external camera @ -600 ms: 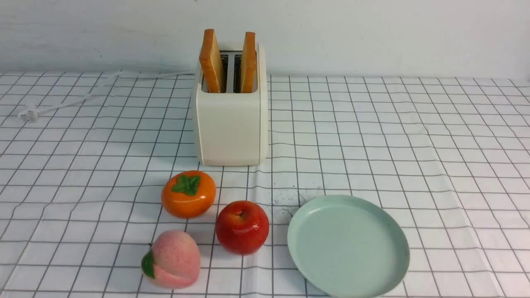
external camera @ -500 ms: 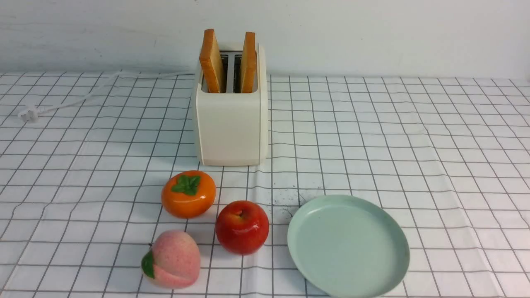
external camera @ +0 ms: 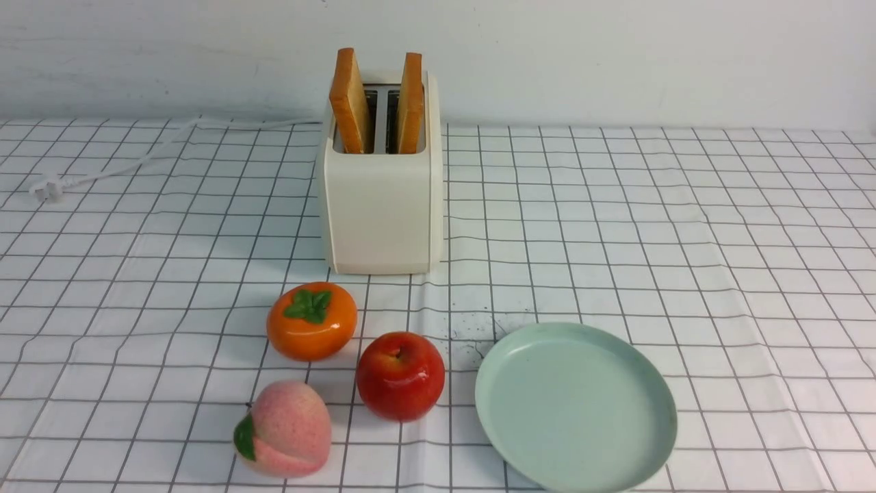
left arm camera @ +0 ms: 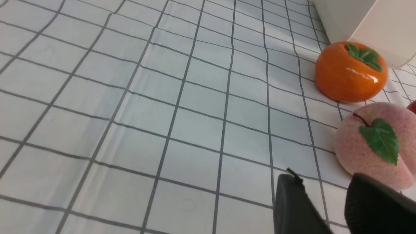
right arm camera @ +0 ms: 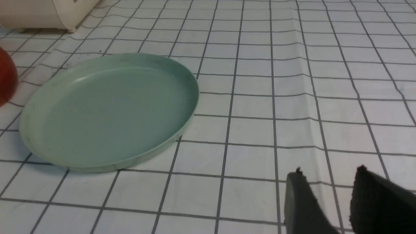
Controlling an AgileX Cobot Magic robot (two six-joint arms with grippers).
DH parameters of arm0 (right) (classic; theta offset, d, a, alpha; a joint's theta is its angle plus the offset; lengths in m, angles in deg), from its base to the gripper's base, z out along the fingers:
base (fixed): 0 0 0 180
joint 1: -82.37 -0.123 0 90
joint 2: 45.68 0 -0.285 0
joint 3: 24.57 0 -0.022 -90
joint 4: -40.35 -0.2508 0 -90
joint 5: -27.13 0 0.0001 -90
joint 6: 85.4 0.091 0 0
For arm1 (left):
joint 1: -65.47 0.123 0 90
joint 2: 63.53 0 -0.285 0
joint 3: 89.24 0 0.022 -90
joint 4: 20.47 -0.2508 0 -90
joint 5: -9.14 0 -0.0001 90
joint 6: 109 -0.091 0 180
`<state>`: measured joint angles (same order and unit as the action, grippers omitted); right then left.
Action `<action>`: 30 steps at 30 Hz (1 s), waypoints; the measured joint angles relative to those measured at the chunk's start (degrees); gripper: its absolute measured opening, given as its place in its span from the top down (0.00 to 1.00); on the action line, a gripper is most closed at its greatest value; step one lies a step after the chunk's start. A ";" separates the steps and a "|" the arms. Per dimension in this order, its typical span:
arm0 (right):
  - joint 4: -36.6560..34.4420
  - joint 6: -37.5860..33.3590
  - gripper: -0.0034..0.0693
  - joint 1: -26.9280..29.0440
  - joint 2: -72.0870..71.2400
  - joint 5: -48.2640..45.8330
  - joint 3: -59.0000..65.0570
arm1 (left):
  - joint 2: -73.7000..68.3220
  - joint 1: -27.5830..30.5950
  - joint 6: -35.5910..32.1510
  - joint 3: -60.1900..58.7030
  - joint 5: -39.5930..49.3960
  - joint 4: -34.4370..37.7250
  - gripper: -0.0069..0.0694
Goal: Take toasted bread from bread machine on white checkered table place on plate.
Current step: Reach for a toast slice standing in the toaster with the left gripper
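– Toward the back of the white checkered table (external camera: 684,226), what stands?

– I see a boxy cream-white toaster (external camera: 382,205). One golden toasted bread slice (external camera: 350,103) with an orange-brown crust stands upright in its left slot. A second matching slice (external camera: 410,103) stands in the right slot. Both rise well above the top. A thin white cord (external camera: 137,161) trails across the cloth to the robot's left.

– And the plate?

– A round pale mint-green plate (external camera: 575,411) lies near the front edge, right of the toaster and well apart from it. Just left of it sits a glossy red apple (external camera: 400,376). An orange persimmon with a green leaf cap (external camera: 311,322) and a fuzzy pink peach (external camera: 284,428) are beside that.

– Your grippers?

– On my wrist cameras, the left gripper (left arm camera: 325,198) hangs low over the cloth near the peach, its dark jaws apart and gripping nothing. The right gripper (right arm camera: 328,195) hangs low near the plate, jaws likewise apart and gripping nothing.
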<state>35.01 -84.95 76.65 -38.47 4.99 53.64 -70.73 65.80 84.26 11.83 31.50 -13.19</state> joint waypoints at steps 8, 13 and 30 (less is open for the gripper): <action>0.00 0.00 0.62 0.00 0.00 0.00 0.00 | 0.00 0.00 0.00 0.00 0.00 0.00 0.60; 0.00 0.00 0.62 0.00 0.00 0.00 0.00 | 0.00 0.00 0.00 0.00 0.00 0.00 0.60; 0.00 0.00 0.62 0.00 0.00 0.00 0.00 | 0.00 0.00 8.96 0.00 -19.23 13.24 0.60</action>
<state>35.01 -84.95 76.65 -38.47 4.99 53.64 -70.73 65.80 93.22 11.83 12.27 0.04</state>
